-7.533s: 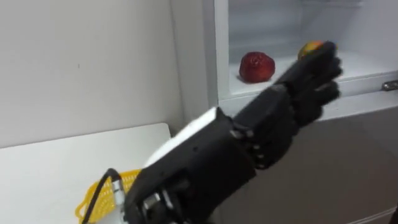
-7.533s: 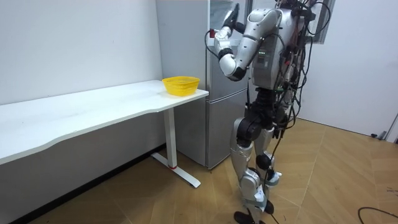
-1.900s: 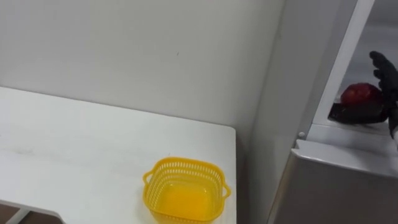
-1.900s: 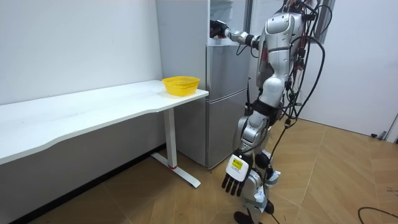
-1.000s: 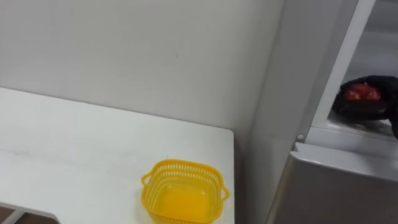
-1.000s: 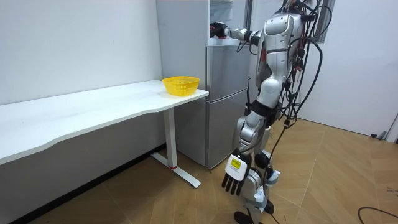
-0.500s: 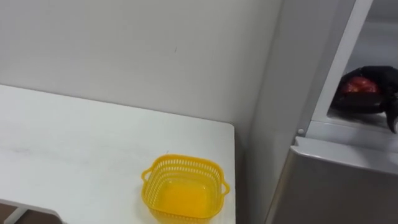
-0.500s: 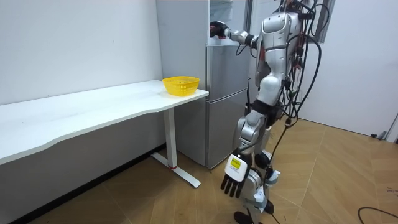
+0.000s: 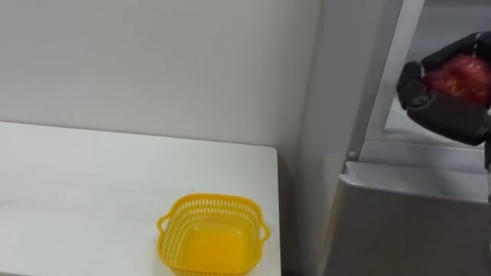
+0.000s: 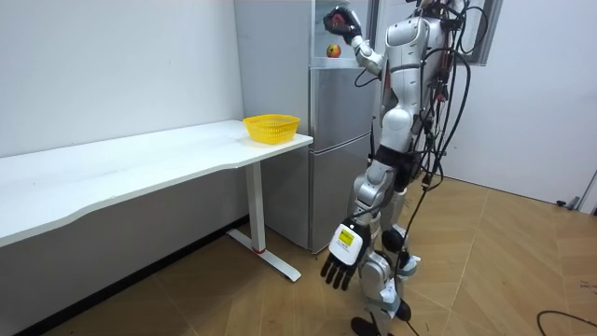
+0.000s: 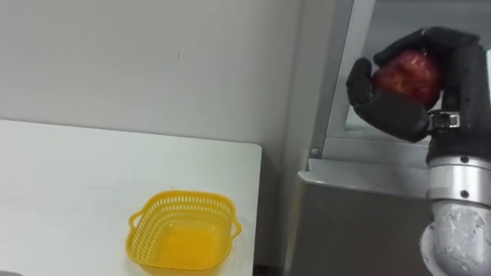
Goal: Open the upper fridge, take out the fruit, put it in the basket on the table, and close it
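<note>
A red apple [image 11: 406,77] sits in my right hand [image 11: 399,115], whose fingers and thumb are curled round it. The hand is raised in front of the open upper fridge compartment [image 11: 360,100], clear of its shelf. In the room view the right hand [image 10: 340,21] is held high at the fridge's top, and a yellow-orange fruit [image 10: 332,50] rests on the shelf below it. My left hand [image 10: 340,266] hangs low by my knee with its fingers straight. I stand facing the fridge [image 10: 336,159].
A yellow mesh basket [image 9: 211,238] stands near the corner of the white table [image 9: 77,176], just left of the fridge. The shut lower fridge door [image 9: 406,222] is below my right hand. A white wall runs behind the table.
My right hand has closed round the apple and lifted it up off the fridge shelf. My view has shifted a little. The left hand has swung down.
</note>
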### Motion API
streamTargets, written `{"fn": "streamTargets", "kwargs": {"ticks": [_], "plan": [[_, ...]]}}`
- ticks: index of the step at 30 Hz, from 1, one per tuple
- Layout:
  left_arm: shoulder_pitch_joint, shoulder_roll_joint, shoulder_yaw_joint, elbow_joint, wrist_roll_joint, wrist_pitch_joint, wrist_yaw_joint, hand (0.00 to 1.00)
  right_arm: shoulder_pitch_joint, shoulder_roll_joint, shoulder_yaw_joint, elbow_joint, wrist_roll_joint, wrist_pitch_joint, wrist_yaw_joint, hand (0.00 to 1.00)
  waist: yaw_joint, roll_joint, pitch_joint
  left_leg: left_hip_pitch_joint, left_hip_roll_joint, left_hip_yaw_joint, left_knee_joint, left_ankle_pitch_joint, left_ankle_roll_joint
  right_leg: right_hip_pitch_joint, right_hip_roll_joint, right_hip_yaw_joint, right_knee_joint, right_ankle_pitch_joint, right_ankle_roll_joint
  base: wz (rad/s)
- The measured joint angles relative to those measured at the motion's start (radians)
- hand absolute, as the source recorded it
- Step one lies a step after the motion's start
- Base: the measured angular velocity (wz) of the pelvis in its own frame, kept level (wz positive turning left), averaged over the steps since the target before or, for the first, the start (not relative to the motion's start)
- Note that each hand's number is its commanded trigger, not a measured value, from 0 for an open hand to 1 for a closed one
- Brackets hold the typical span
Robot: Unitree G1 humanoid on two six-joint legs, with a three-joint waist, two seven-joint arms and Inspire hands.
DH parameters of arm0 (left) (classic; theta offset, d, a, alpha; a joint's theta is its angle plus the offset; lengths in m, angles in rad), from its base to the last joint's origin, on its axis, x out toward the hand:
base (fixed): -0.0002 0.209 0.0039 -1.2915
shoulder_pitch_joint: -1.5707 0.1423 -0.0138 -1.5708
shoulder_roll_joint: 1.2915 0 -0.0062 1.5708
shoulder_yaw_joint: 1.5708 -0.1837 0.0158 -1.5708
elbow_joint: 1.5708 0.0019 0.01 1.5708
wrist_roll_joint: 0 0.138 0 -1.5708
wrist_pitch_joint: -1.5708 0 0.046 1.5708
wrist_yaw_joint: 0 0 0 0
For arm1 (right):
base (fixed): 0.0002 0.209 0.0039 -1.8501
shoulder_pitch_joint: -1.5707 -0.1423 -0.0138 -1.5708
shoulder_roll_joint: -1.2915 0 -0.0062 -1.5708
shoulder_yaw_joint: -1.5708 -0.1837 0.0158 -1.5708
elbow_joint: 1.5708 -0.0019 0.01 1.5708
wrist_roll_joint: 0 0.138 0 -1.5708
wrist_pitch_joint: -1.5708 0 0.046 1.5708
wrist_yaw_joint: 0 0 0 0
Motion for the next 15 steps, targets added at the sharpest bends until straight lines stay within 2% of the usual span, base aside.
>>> {"fn": "streamTargets", "kwargs": {"ticks": [3,6,9,13,15], "plan": [[0.006,-0.001,-0.004,0.002,-0.003,-0.008,0.0,0.0,0.0,0.028,0.0,-0.066,-0.064,-0.036,-0.028,1.0,-0.004,0.005,0.0028,-0.002,-0.002,0.007,0.0,0.0,0.0,-0.004,0.0,0.003,0.002,0.0,0.0,-0.02],[0.001,-0.002,-0.009,0.017,-0.011,-0.014,0.0,0.0,0.0,0.038,0.003,-0.128,-0.121,-0.074,-0.047,1.0,0.001,0.012,0.001,-0.004,-0.002,0.005,-0.005,-0.001,0.0,-0.007,0.0,0.003,0.005,0.0,0.0,-0.01],[-0.006,-0.004,-0.01,0.034,-0.01,-0.015,0.0,0.0,0.0,0.042,0.007,-0.174,-0.184,-0.114,-0.078,1.0,0.002,0.009,-0.0032,-0.004,-0.001,-0.004,-0.01,-0.001,0.0,-0.002,0.0,0.001,0.005,0.001,-0.001,0.06],[-0.016,-0.012,-0.023,0.039,-0.011,-0.015,0.001,0.0,0.0,0.042,0.029,-0.221,-0.224,-0.138,-0.086,1.0,0.005,0.008,-0.0041,-0.004,-0.001,-0.006,-0.009,0.0,-0.001,0.0,0.001,-0.002,0.004,0.002,-0.002,0.03],[-0.019,-0.012,-0.04,0.042,-0.013,-0.016,0.002,0.0,0.0,0.042,0.072,-0.232,-0.245,-0.144,-0.075,1.0,0.005,0.008,-0.0042,-0.001,0.0,-0.004,-0.009,0.0,-0.001,0.003,0.001,0.002,0.004,0.002,-0.002,0.0]]}}
